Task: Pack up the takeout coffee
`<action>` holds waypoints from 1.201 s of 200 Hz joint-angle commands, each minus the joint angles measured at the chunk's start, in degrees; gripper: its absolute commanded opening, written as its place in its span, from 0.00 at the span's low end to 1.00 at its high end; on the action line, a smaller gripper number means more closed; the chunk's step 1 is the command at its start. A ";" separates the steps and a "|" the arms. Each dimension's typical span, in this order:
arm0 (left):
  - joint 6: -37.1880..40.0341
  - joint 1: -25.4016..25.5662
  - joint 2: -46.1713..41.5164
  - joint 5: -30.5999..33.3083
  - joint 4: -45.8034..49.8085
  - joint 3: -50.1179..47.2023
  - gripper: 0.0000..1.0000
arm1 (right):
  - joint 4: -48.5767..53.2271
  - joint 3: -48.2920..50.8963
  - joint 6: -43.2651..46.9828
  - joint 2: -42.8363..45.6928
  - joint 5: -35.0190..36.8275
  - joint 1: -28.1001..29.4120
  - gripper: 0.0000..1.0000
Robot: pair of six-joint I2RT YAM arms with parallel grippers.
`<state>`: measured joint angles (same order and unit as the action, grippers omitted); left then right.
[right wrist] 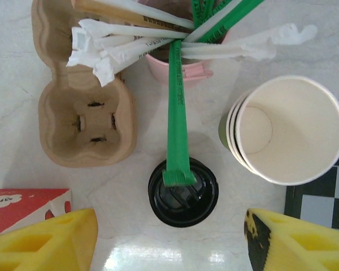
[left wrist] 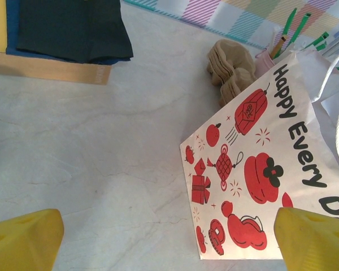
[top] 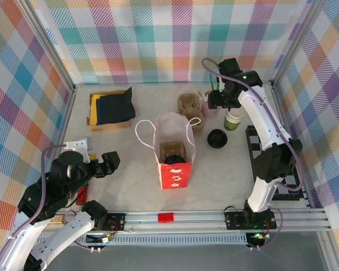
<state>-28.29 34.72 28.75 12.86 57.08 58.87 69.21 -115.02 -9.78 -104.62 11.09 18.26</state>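
A white paper bag (top: 174, 148) with red prints stands open mid-table. Low inside it, next to a brown cardboard carrier, sits a dark round black-lidded thing (top: 174, 160) that I take for the takeout coffee; the bag hides its cup wall. My right gripper (top: 215, 100) hangs open over a pink cup of green straws (right wrist: 181, 68). One green straw (right wrist: 177, 124) points down between the fingers, untouched, toward a black lid (right wrist: 183, 193) on the table. My left gripper (left wrist: 169, 240) is open and empty, held high to the left of the bag (left wrist: 260, 169).
A stack of open green paper cups (top: 233, 119) stands right of the straws, and brown carriers (top: 190, 107) lie behind the bag. Folded dark cloths on yellow card (top: 110, 108) lie at the back left. A checkered board (top: 274, 169) lies along the right wall.
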 commanded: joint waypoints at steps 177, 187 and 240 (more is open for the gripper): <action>0.52 -0.62 -1.84 0.92 4.36 3.35 0.95 | 1.47 -6.11 -0.15 -6.80 2.34 -0.51 0.28; 0.52 -0.62 -1.86 0.69 4.29 3.27 0.95 | 1.55 -6.14 -0.23 -6.58 2.70 -0.54 0.25; 0.52 -0.62 -1.86 0.73 4.39 3.37 0.95 | 2.07 -6.45 -0.06 -5.35 2.71 -0.51 0.11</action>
<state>-28.27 34.72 27.24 13.08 60.14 60.90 69.93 -119.39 -9.76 -111.70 13.43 18.00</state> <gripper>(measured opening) 0.952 0.136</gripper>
